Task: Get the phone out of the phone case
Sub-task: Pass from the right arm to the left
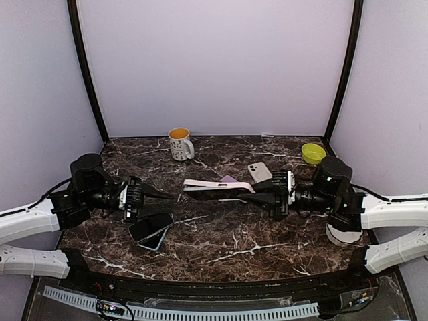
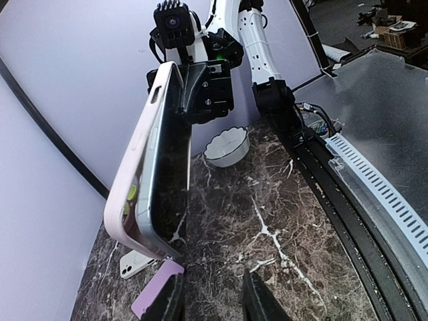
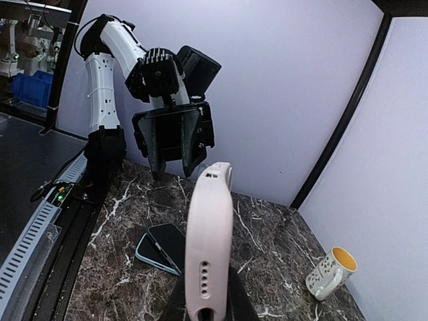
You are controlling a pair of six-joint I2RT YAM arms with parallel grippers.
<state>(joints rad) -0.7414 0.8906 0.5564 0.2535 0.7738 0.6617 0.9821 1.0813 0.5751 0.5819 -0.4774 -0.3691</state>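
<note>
Your work surface was a dark marble-patterned table (image 1: 221, 234), veined in white and evenly lit. You had pale lavender walls (image 1: 214, 67) closing it in at the back and on both sides, with a black post (image 1: 87, 73) slanting up at each rear corner. Along your near edge ran a white slotted cable duct (image 1: 200, 313), and a shiny grey sheet surface (image 2: 388, 134) lay beyond it.
</note>
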